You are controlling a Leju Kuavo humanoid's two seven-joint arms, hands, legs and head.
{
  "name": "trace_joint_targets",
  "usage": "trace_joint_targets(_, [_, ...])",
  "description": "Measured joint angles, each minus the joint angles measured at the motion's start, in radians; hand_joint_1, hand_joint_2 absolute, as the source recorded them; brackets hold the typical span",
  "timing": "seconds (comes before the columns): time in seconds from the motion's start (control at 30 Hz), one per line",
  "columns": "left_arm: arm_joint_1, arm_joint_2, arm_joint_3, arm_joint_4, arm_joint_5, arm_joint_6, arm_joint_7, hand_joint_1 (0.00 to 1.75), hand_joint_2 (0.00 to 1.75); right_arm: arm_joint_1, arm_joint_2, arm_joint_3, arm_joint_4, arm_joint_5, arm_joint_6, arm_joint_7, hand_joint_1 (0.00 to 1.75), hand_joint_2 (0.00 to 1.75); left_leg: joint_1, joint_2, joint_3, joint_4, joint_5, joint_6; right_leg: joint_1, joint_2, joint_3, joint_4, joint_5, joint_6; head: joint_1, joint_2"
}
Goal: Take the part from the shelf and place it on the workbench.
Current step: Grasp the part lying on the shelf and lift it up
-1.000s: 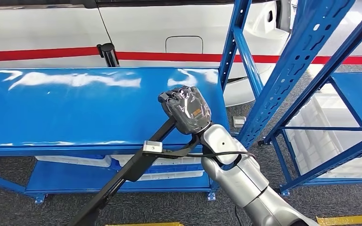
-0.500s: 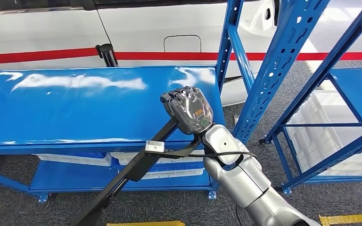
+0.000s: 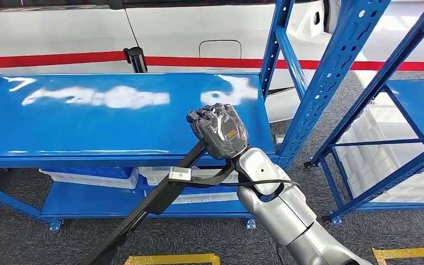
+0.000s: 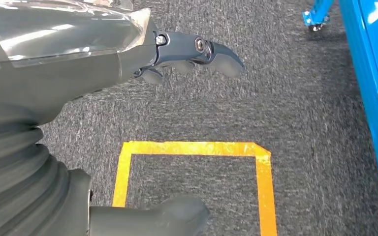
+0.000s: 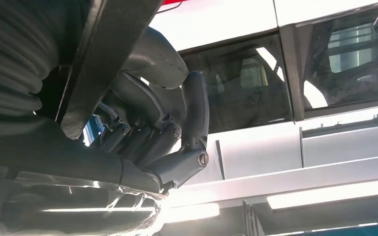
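Since a second ago the whole scene is sliding sideways and slightly up in the head view, so it is the camera that is moving; the right hand is keeping the same place in front of the robot, still clamped around the part. Its fingers are curling tightly round the upper end of the part, a long black bar with a small silver block on it, which is slanting down and away toward the robot's left, hanging in the air over the front edge of the blue surface and not touching it. That glossy top is catching white reflections. Below it, white bins are sitting on a lower blue shelf. To the robot's right, blue shelf uprights are rising at an angle, with a white crate on the lower shelf inside the next rack. Behind everything a white car with a red barrier belt in front of it is standing. Yellow tape is marking a rectangle on the grey carpet. The left hand is hanging over that carpet, its fingers spread apart from the thumb and holding nothing.
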Motion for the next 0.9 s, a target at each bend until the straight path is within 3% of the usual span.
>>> trace_joint_targets(0.1, [-0.001, 0.0, 0.0, 0.0, 0.0, 0.0, 0.001, 0.0, 1.75, 0.0, -0.002, -0.001, 0.0, 0.0, 0.0, 0.0, 1.75, 1.75, -0.002, 0.007, -0.037, -0.003, 0.032, 0.018, -0.003, 0.0, -0.065, 0.182, -0.122, -0.014, 0.006, 0.0])
trace_joint_targets(0.13, [-0.001, 0.0, 0.0, 0.0, 0.0, 0.0, 0.001, 0.0, 1.75, 0.001, -0.003, -0.001, -0.001, 0.0, 0.0, 0.0, 1.75, 1.75, -0.003, 0.008, -0.05, -0.002, 0.041, 0.019, -0.003, 0.0, -0.078, 0.242, -0.149, -0.012, 0.005, 0.0])
trace_joint_targets(0.17, [-0.001, 0.0, 0.0, 0.0, 0.0, 0.0, 0.001, 0.0, 1.75, 0.001, -0.005, -0.001, -0.001, 0.0, 0.0, 0.0, 1.75, 1.75, -0.004, 0.01, -0.063, -0.002, 0.051, 0.018, -0.003, 0.0, -0.075, 0.274, -0.158, -0.006, 0.006, 0.0])
trace_joint_targets(0.2, [-0.001, 0.0, 0.0, 0.0, 0.0, 0.0, 0.001, 0.0, 1.75, 0.001, -0.006, -0.001, -0.001, 0.0, 0.0, 0.0, 1.75, 1.75, -0.005, 0.011, -0.076, -0.001, 0.06, 0.016, -0.003, 0.0, -0.054, 0.268, -0.149, 0.001, 0.006, 0.0])
trace_joint_targets(0.23, [-0.001, -0.001, 0.0, 0.0, 0.0, 0.0, 0.001, 0.0, 1.75, 0.001, -0.006, -0.001, -0.001, 0.0, 0.0, 0.0, 1.75, 1.75, -0.005, 0.011, -0.087, -0.001, 0.07, 0.014, -0.002, 0.0, -0.012, 0.225, -0.131, 0.008, 0.006, 0.0])
trace_joint_targets(0.27, [-0.001, -0.001, 0.0, 0.0, 0.0, 0.0, 0.001, 0.0, 1.75, 0.001, -0.006, -0.001, -0.001, 0.0, 0.0, 0.0, 1.75, 1.75, -0.005, 0.011, -0.096, 0.0, 0.078, 0.01, -0.002, 0.0, 0.04, 0.159, -0.115, 0.011, 0.006, 0.0])
trace_joint_targets(0.33, [-0.002, -0.001, 0.0, 0.0, -0.001, 0.0, 0.001, 0.0, 1.75, -0.003, -0.004, -0.001, -0.002, 0.0, 0.0, 0.0, 1.75, 1.75, -0.008, 0.011, -0.11, 0.001, 0.096, 0.0, 0.003, 0.0, 0.139, 0.015, -0.11, 0.005, 0.005, 0.0])
trace_joint_targets(0.4, [-0.002, -0.001, 0.0, 0.0, -0.002, 0.0, 0.002, 0.0, 1.75, -0.005, -0.002, -0.001, -0.004, 0.0, 0.001, 0.0, 1.75, 1.75, -0.01, 0.012, -0.117, -0.001, 0.114, -0.012, 0.01, 0.002, 0.169, -0.048, -0.116, -0.01, 0.003, 0.0])
trace_joint_targets(0.43, [-0.001, -0.001, 0.0, 0.0, -0.002, 0.0, 0.003, 0.0, 1.75, -0.005, -0.002, -0.002, -0.004, 0.001, 0.001, 0.0, 1.75, 1.75, -0.008, 0.011, -0.12, -0.004, 0.123, -0.019, 0.009, 0.003, 0.16, -0.05, -0.111, -0.019, 0.003, 0.0])
trace_joint_targets(0.47, [-0.001, -0.001, 0.0, 0.0, -0.002, 0.0, 0.004, 0.0, 1.75, -0.005, -0.001, -0.001, -0.004, 0.001, 0.002, 0.0, 1.75, 1.75, -0.006, 0.009, -0.125, -0.002, 0.118, -0.025, 0.005, 0.002, 0.154, -0.051, -0.102, -0.029, 0.003, 0.0])
trace_joint_targets(0.5, [0.0, -0.001, 0.0, 0.0, -0.003, 0.0, 0.004, 0.0, 1.75, -0.005, 0.0, -0.001, -0.004, 0.002, 0.003, 0.0, 1.75, 1.75, -0.003, 0.008, -0.134, 0.012, 0.095, -0.03, 0.001, 0.0, 0.146, -0.052, -0.091, -0.041, 0.002, 0.0])
trace_joint_targets(0.57, [0.002, -0.001, 0.0, 0.001, -0.005, 0.0, 0.005, 0.0, 1.75, -0.005, 0.002, 0.0, -0.004, 0.003, 0.005, 0.0, 1.75, 1.75, 0.001, 0.005, -0.164, 0.095, -0.001, -0.04, -0.004, -0.003, 0.127, -0.053, -0.065, -0.06, -0.003, 0.0])
trace_joint_targets(0.6, [0.002, -0.001, 0.0, 0.001, -0.006, 0.0, 0.005, 0.0, 1.75, -0.004, 0.002, 0.0, -0.004, 0.004, 0.006, 0.0, 1.75, 1.75, 0.002, 0.005, -0.18, 0.16, -0.051, -0.045, -0.003, -0.004, 0.114, -0.052, -0.053, -0.065, -0.005, 0.0])
trace_joint_targets(0.63, [0.002, -0.001, 0.0, 0.001, -0.006, 0.001, 0.005, 0.0, 1.75, -0.003, 0.002, 0.0, -0.004, 0.004, 0.006, 0.0, 1.75, 1.75, 0.003, 0.004, -0.19, 0.223, -0.081, -0.05, -0.003, -0.004, 0.1, -0.051, -0.042, -0.065, -0.005, 0.0])
trace_joint_targets(0.67, [0.002, 0.0, 0.0, 0.001, -0.007, 0.001, 0.005, 0.0, 1.75, -0.002, 0.002, 0.0, -0.004, 0.004, 0.007, 0.0, 1.75, 1.75, 0.005, 0.004, -0.191, 0.266, -0.088, -0.055, -0.002, -0.004, 0.085, -0.05, -0.031, -0.063, -0.005, 0.0])
trace_joint_targets(0.7, [0.002, 0.0, 0.0, 0.001, -0.007, 0.002, 0.005, 0.0, 1.75, -0.001, 0.002, 0.0, -0.004, 0.004, 0.008, 0.0, 1.75, 1.75, 0.007, 0.004, -0.177, 0.279, -0.075, -0.058, -0.002, -0.005, 0.07, -0.049, -0.02, -0.061, -0.005, 0.0])
trace_joint_targets(0.77, [0.0, 0.0, 0.0, 0.0, -0.007, 0.003, 0.005, 0.0, 1.75, 0.001, 0.002, 0.0, -0.004, 0.004, 0.009, 0.0, 1.75, 1.75, 0.014, 0.005, -0.098, 0.203, -0.028, -0.062, -0.004, -0.004, 0.044, -0.042, -0.003, -0.052, -0.006, 0.0])
trace_joint_targets(0.83, [-0.003, 0.0, 0.0, 0.0, -0.007, 0.004, 0.004, 0.0, 1.75, 0.001, 0.003, 0.0, -0.005, 0.004, 0.01, 0.0, 1.75, 1.75, 0.015, 0.001, 0.002, 0.072, -0.026, -0.058, -0.001, -0.003, 0.024, -0.031, 0.01, -0.039, -0.005, 0.0])
trace_joint_targets(0.9, [-0.005, 0.0, 0.0, 0.0, -0.007, 0.006, 0.003, 0.0, 1.75, 0.0, 0.005, 0.0, -0.007, 0.005, 0.011, 0.0, 1.75, 1.75, 0.008, -0.003, 0.041, 0.006, -0.044, -0.045, 0.001, -0.005, 0.016, -0.027, 0.023, -0.024, -0.004, 0.0])
